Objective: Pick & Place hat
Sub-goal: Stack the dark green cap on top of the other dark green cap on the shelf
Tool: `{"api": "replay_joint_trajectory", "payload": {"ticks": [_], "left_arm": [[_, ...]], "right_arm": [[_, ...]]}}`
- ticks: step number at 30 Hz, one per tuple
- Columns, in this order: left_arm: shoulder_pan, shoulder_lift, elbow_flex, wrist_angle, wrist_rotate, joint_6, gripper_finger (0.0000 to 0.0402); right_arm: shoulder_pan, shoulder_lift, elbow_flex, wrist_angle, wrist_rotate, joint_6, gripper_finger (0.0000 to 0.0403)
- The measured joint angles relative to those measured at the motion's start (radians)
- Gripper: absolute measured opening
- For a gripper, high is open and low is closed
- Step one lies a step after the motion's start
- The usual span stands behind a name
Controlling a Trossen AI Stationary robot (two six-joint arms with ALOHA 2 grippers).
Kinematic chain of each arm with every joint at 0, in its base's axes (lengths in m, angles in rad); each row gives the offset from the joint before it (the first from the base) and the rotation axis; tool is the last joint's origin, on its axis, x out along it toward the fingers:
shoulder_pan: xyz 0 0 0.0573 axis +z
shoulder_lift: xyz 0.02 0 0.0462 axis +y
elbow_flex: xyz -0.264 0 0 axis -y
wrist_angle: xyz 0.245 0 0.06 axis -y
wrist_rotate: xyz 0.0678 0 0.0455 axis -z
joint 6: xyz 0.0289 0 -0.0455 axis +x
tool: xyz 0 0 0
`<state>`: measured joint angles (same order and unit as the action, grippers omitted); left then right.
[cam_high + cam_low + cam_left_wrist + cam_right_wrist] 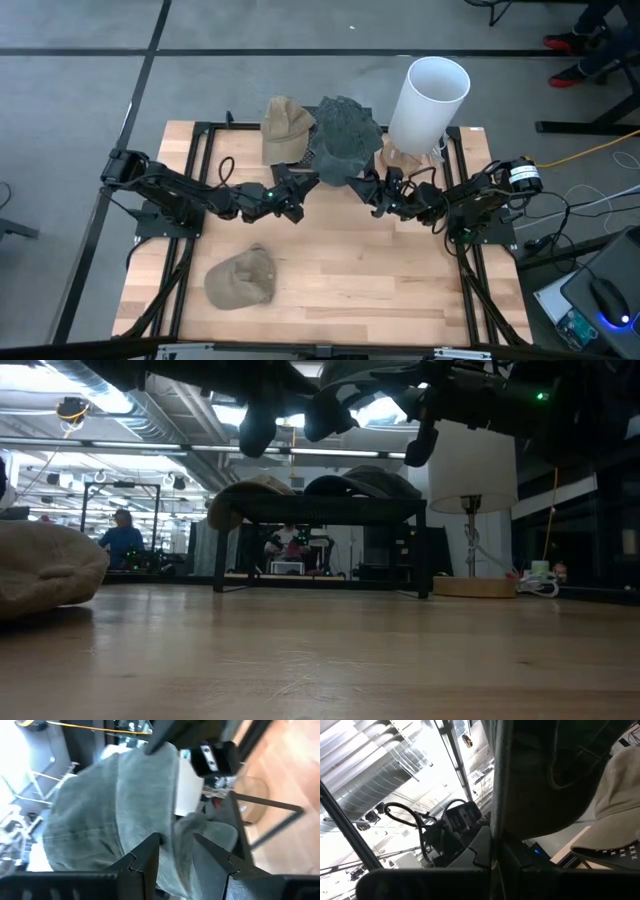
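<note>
My right jaws pinch the grey hat's [345, 133] brim above the rack [300, 150], my left jaws stand slightly spread beside it over the counter [350, 280].

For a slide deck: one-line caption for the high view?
Both grippers, left gripper and right gripper, meet at the grey hat above the rack; a tan hat lies on the table.

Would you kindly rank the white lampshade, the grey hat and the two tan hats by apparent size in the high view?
1. White lampshade
2. Grey hat
3. Tan hat on the table and tan hat on the rack: they look alike, and the table one sits nearer the camera, so no ranking.
</note>
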<state>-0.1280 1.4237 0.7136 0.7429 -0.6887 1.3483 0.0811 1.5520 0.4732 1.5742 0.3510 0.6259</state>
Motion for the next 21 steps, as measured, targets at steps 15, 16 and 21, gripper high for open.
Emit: {"api": "replay_joint_trajectory", "payload": {"ticks": [15, 16, 21], "left_arm": [[0.019, 0.004, 0.0, 0.103, 0.013, -0.038, 0.0056], [0.018, 0.004, 0.0, 0.106, 0.013, -0.049, 0.0045], [0.019, 0.004, 0.0, 0.114, 0.005, -0.098, 0.0012]], "right_arm": [[0.0, 0.0, 0.002, 0.001, -0.018, 0.019, 0.0016], [0.0, 0.0, 0.002, 0.001, -0.018, 0.021, 0.0016], [0.001, 0.0, 0.002, -0.009, -0.026, 0.027, 0.0034]]}}
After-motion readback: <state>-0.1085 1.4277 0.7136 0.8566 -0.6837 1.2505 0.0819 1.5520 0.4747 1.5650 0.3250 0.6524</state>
